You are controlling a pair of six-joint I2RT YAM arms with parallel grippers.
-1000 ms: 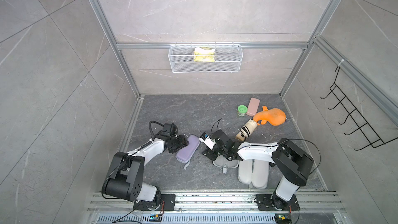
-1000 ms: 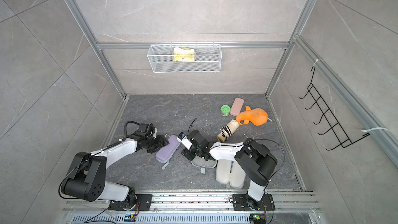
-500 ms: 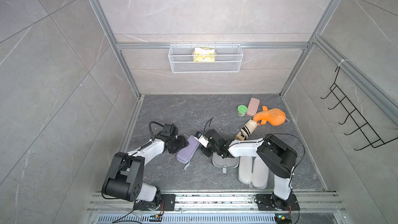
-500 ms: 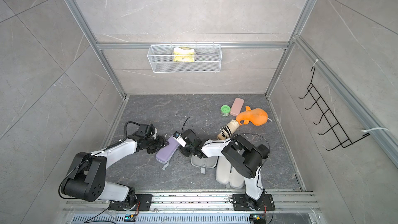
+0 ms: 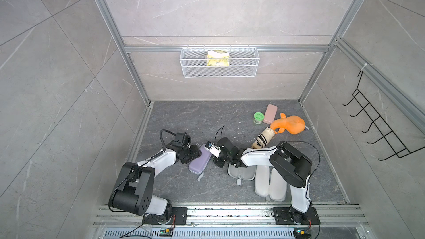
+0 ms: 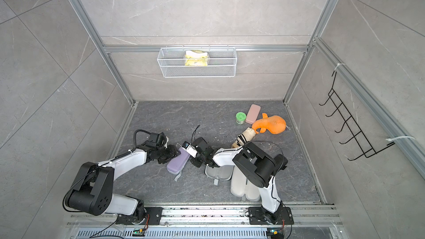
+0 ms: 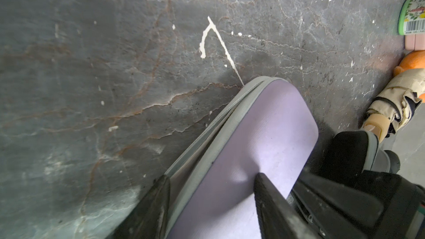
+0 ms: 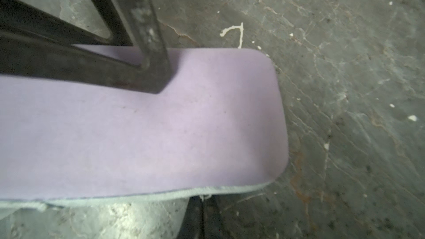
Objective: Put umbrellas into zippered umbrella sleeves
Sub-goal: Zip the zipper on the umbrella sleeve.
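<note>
Left gripper (image 7: 211,178), half-open, is set astride the lilac sleeve (image 7: 264,129) to steady it; right gripper (image 8: 202,205) is shut, perhaps on its zipper (image 7: 224,111).

The white-and-black jointed left arm (image 5: 161,160) and right arm (image 5: 258,157) are being held low and reached inward toward each other, the black two-fingered left gripper (image 7: 210,180) being held parted and the right gripper (image 8: 202,214) being held shut.

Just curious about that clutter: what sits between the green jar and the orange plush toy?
A flat pink case lies between them, shown in both top views.
</note>
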